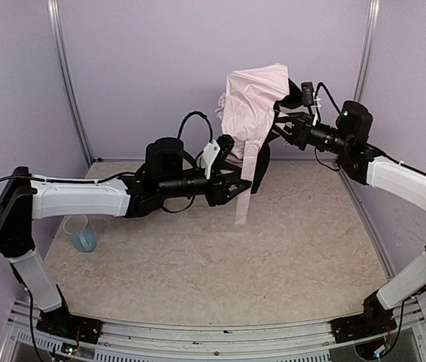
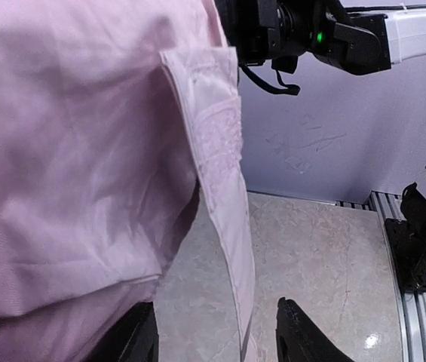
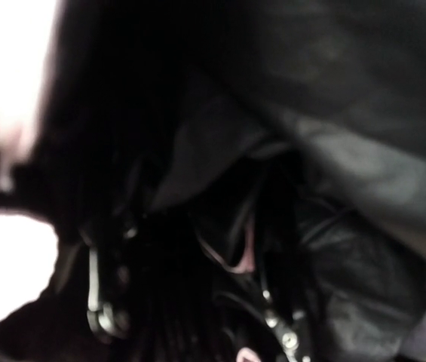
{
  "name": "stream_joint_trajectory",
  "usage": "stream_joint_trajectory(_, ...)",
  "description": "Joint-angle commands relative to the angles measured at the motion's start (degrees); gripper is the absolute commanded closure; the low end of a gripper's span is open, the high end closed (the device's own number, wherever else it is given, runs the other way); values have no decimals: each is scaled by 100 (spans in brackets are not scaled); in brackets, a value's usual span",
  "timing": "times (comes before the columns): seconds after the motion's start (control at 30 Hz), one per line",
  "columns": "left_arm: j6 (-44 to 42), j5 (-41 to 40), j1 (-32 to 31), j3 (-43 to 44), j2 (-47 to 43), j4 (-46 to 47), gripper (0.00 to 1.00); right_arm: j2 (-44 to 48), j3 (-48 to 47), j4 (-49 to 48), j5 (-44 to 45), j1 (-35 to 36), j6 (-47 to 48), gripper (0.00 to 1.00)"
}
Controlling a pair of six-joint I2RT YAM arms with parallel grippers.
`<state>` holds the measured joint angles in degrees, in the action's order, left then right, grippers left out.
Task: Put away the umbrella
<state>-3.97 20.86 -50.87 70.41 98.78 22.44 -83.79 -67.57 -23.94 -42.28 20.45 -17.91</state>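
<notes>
The umbrella (image 1: pixel 252 102) hangs in the air at the back of the table, a bunched mass of pale pink fabric with black lining behind it. My right gripper (image 1: pixel 286 124) holds it up from the right and appears shut on it. The right wrist view shows only dark, blurred lining (image 3: pixel 326 173) with metal rib tips, and the fingers are hidden. A long pink strap (image 1: pixel 243 197) hangs down from the umbrella. My left gripper (image 1: pixel 235 187) is open, and in the left wrist view (image 2: pixel 216 343) the strap (image 2: pixel 224 188) hangs between its two black fingers (image 2: pixel 303 339) without being gripped.
A clear blue-tinted cup (image 1: pixel 81 232) stands on the table at the left, beside the left arm. The right arm (image 2: pixel 363 34) crosses the top of the left wrist view. Purple walls close in the back and sides.
</notes>
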Motion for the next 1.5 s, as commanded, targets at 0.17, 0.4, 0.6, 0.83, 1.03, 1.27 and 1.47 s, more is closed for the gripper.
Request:
stream_joint_trajectory(0.17,-46,503,-37,546,674,70,82,231,-232,-589,123,30,-108,100)
stream_joint_trajectory(0.4,-175,768,105,-102,245,-114,100,407,-231,-445,249,-298,-176,100)
stream_joint_trajectory(0.6,-332,682,408,-607,379,-525,100,493,-413,-346,-554,-436,-155,100)
stream_joint_trajectory(0.83,-595,442,719,-226,949,-807,100,595,-261,-374,-2503,-400,-344,100)
stream_joint_trajectory(1.03,-1076,507,991,508,1398,-1271,100,928,181,151,-3726,2,421,100)
stream_joint_trajectory(1.27,-1618,371,1219,1396,1888,-1650,100,1019,631,2396,-3817,732,2296,100)
stream_joint_trajectory(1.47,-1924,160,1376,1791,2160,-1745,100,784,1649,3200,-2437,1198,3075,100)
